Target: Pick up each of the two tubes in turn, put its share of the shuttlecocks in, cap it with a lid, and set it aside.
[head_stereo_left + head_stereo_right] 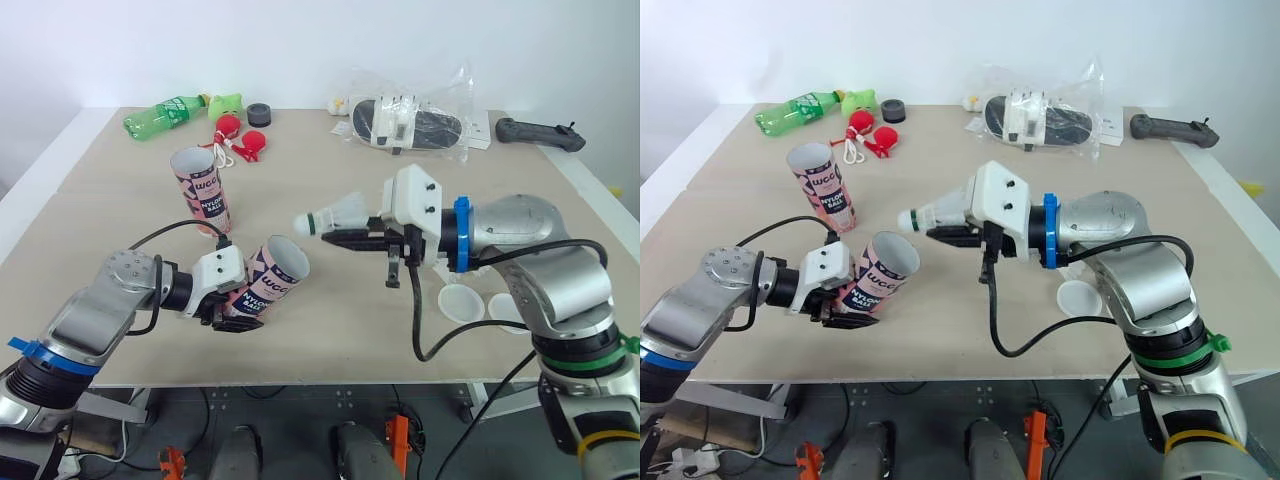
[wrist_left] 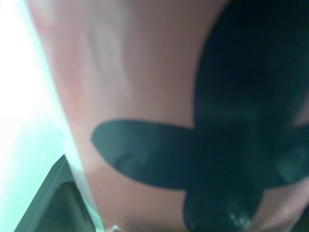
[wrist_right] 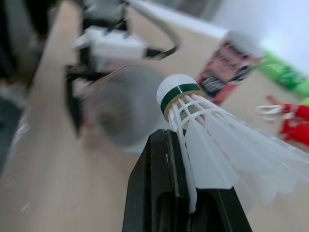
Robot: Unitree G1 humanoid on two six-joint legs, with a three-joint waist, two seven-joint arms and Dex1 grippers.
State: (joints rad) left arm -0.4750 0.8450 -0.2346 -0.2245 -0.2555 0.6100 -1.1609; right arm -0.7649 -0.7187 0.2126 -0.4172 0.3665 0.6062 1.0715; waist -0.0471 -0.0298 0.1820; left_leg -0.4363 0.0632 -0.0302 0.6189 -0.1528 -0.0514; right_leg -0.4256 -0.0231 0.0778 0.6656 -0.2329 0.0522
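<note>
So the left gripper [image 1: 231, 314] clamps the pink tube [image 1: 268, 278] tilted, mouth facing right, presumably so the right gripper [image 1: 345, 237], pinching a shuttlecock [image 1: 335, 213], can feed it cork-first.

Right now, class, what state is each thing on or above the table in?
Left gripper: shut on held tube.
Held tube: tilted, mouth open.
Standing tube: upright, uncapped.
Right gripper: shut on shuttlecock.
Shuttlecock: gripped, outside the tube.
Lids: lying loose, unused.
Bottle: lying on its side.
</note>
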